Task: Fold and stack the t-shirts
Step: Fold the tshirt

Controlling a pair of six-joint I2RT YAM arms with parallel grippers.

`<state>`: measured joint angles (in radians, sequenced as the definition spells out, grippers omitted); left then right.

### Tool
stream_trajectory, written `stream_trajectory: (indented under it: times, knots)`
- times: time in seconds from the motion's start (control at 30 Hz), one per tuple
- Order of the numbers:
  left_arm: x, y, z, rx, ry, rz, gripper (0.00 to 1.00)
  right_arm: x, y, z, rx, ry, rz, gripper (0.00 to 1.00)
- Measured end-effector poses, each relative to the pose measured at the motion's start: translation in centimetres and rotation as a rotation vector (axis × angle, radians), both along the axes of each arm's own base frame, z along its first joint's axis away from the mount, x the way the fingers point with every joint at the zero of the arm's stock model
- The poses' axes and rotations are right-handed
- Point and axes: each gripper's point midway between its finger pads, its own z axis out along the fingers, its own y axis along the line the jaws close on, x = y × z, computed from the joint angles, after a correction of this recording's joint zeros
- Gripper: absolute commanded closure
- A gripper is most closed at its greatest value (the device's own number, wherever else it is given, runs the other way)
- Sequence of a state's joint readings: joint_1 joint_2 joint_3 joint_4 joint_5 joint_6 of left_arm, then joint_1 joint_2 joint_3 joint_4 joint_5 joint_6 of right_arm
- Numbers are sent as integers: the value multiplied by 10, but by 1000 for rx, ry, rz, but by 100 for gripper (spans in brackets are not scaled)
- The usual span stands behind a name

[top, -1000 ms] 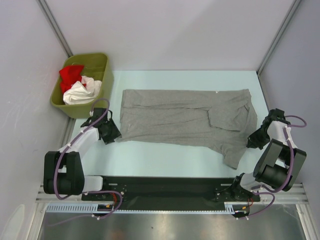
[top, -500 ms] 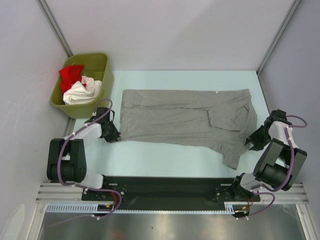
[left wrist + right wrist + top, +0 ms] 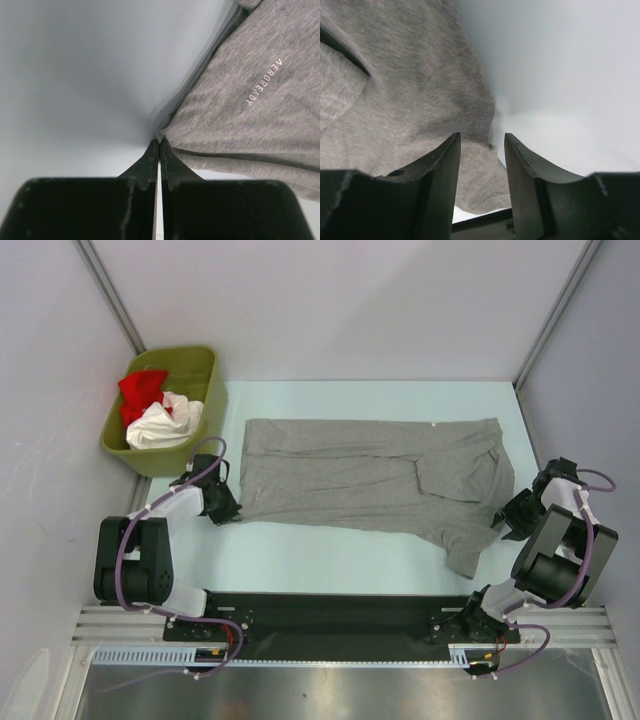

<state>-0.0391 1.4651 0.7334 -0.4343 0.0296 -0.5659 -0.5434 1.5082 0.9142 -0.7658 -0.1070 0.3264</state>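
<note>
A heather-grey t-shirt [image 3: 370, 475] lies spread flat across the middle of the table, one sleeve folded over its right part. My left gripper [image 3: 230, 508] sits low at the shirt's near-left corner. In the left wrist view its jaws are pressed together on that corner of the grey t-shirt [image 3: 250, 115]. My right gripper [image 3: 506, 517] is at the shirt's right edge. In the right wrist view it [image 3: 482, 136] stands open, with the grey t-shirt [image 3: 410, 95] lying flat under and between the fingers, not pinched. A red t-shirt [image 3: 140, 390] and a white t-shirt [image 3: 165, 425] are bunched in the bin.
An olive-green bin [image 3: 205, 375] stands at the table's far-left corner, just behind the left arm. Grey walls close in the table on the left, back and right. The right arm is close to the right wall.
My left gripper moved in to the shirt's near-left corner and closed on it. The right gripper opened, let the shirt's edge go, and drew slightly back to the right.
</note>
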Motion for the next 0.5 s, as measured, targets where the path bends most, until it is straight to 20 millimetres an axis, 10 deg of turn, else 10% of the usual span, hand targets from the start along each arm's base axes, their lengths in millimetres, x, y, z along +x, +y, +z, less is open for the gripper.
stream_trajectory:
  times: [0.27, 0.4, 0.5]
  knots:
    - [-1, 0, 0, 0, 0, -10, 99, -12, 7, -8, 45, 12, -42, 60]
    - [-1, 0, 1, 1, 0, -11, 100, -7, 9, -12, 77, 3, -57, 96]
    - [-3, 0, 2, 2, 2, -11, 100, -3, 11, -11, 92, -16, -67, 100]
